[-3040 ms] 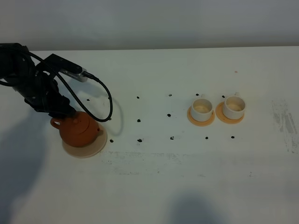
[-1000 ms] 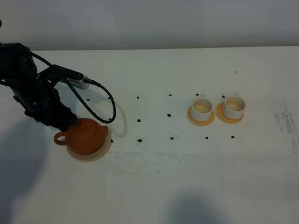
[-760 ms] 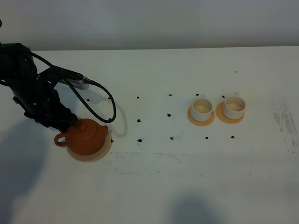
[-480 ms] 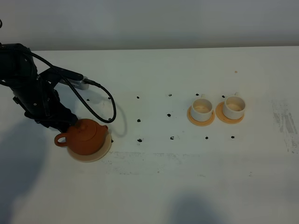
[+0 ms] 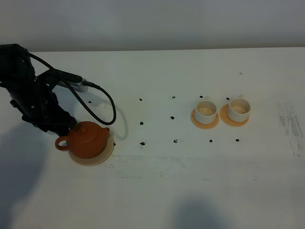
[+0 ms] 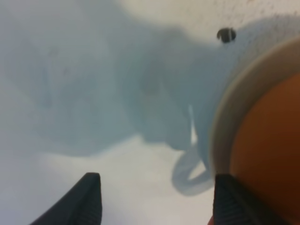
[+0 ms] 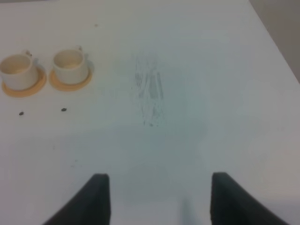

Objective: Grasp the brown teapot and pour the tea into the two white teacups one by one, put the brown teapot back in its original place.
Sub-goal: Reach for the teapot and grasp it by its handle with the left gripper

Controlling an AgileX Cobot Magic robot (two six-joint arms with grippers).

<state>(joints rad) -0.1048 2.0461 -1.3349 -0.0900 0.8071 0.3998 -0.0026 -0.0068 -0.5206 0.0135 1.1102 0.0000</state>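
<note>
Seen from high up, the squat reddish-brown clay teapot sits on a pale round coaster near the tabletop's left edge, with the left pincer just beside it, toward the far-left corner. A small white cup and a second cup, on orange saucers, stand close together right of centre, black dots between them and the teapot. At the left wrist, the fingers stand spread, gripping nothing, the teapot beside one. At the right wrist, the right pincer gapes over the tabletop.
</note>
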